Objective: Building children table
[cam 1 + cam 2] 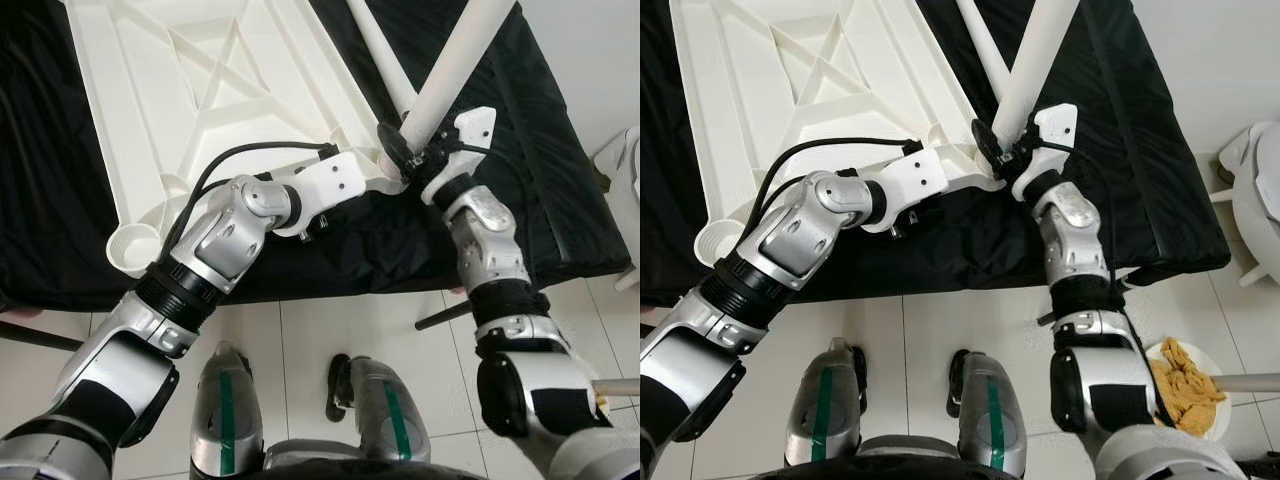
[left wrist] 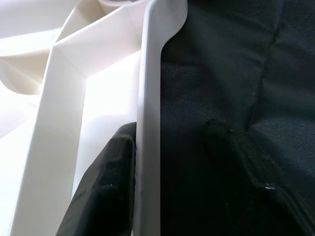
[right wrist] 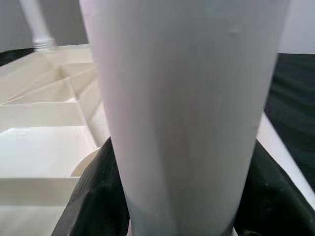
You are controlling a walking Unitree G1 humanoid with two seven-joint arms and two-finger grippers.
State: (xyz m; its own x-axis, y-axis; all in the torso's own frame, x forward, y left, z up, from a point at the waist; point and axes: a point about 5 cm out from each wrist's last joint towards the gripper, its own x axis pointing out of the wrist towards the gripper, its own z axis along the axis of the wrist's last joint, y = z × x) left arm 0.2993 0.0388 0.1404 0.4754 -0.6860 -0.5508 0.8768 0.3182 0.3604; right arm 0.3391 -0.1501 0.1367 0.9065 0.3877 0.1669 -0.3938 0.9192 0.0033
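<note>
Tabletop: the white ribbed tabletop (image 1: 215,90) lies upside down on the black cloth (image 1: 1140,170).
Done: one table leg (image 1: 378,55) already stands in a far socket.
Left gripper (image 2: 170,162): open fingers straddle the tabletop's rim at its near corner.
Right gripper (image 3: 172,196): clamped around a second table leg (image 1: 455,65), tilted over the near corner socket.
Left to do: seating it, probably; the near-left socket (image 1: 133,247) stays empty.
Right eye extra: a plate with yellow cloth (image 1: 1185,385) on the floor.

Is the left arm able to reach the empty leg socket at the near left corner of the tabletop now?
Probably not: the left claw is open astride the tabletop rim; the socket itself lies unobstructed.
</note>
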